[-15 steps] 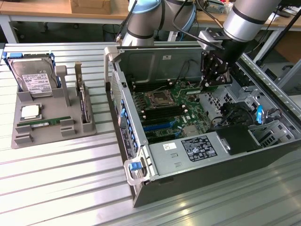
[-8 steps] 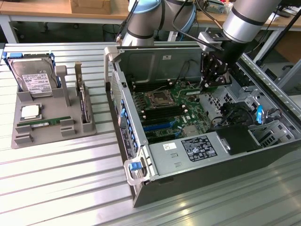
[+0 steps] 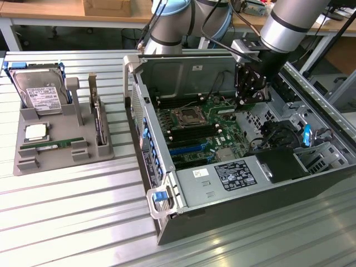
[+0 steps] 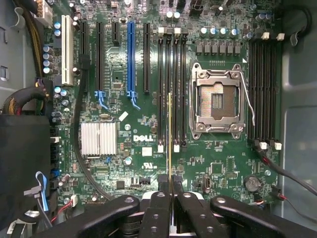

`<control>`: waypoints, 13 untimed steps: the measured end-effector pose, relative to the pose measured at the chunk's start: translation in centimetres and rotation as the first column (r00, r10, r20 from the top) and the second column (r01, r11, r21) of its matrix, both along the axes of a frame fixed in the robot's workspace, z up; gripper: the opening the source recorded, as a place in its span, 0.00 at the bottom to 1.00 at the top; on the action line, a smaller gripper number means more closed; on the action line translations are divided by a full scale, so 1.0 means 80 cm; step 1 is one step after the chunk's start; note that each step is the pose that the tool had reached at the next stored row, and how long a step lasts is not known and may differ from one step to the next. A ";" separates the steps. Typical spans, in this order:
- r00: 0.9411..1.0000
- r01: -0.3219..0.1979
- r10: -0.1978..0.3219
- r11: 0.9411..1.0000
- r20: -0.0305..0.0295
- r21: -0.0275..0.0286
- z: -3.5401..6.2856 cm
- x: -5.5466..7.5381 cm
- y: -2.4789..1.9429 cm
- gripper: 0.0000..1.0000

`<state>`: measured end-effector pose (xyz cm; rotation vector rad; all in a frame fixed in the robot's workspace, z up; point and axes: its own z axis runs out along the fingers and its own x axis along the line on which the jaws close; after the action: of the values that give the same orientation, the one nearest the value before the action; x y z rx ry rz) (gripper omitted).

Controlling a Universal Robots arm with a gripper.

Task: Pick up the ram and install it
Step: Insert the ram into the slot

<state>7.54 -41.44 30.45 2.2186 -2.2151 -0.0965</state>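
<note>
Jaws nearly shut, pinching the ram edge-on near its middle. Gripper is inside the open case, ram held above the black slots beside the CPU socket.

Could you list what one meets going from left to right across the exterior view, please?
Hard drive standing in the grey tray → dark expansion card upright in the tray → empty processor socket on the motherboard → tool, shut on the ram above the motherboard.
</note>
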 end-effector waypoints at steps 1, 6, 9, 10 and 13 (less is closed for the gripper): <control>1.000 0.000 0.000 1.000 0.000 0.000 0.000 -0.001 0.0000 0.12; 1.000 0.000 0.000 1.000 0.000 0.000 -0.004 -0.003 0.0000 0.12; 1.000 0.000 0.000 1.000 0.000 0.000 -0.006 -0.004 0.0000 0.12; 1.000 0.000 0.000 1.000 0.000 0.000 -0.007 -0.004 0.0000 0.12; 1.000 0.000 0.000 1.000 0.000 0.000 -0.008 -0.005 0.0000 0.12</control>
<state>7.16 -41.43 29.79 2.2186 -2.2151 -0.0965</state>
